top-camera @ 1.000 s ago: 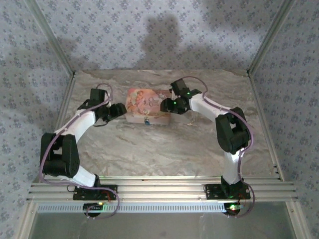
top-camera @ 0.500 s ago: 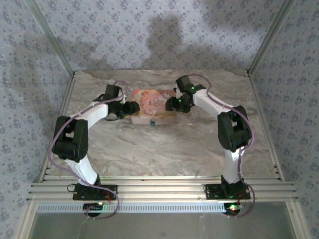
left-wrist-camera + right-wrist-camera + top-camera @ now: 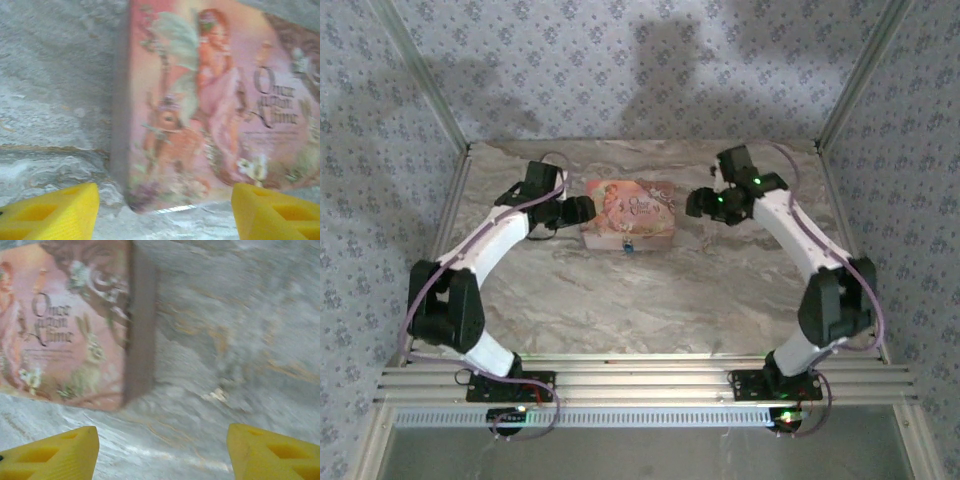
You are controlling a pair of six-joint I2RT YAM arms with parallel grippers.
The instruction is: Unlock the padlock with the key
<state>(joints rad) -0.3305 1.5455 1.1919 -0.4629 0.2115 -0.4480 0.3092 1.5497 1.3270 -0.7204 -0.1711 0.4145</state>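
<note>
Hovering at the box's ends: left gripper and right gripper are both spread wide, nothing between the yellow wedge fingertips. Pink box is rectangular with a glossy printed lid and sits on the marbled table. Padlock is a tiny teal speck at the box's near front edge. Can't spot a key. Suggest one arm braces the box while the other comes in low and slow; the lock likely swings.

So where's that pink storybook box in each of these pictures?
Top external: pink box at the far middle of the table.
Left wrist: box in the upper right.
Right wrist: box in the upper left.
Shared landmark: the lid's "Once upon a time" lettering.
</note>
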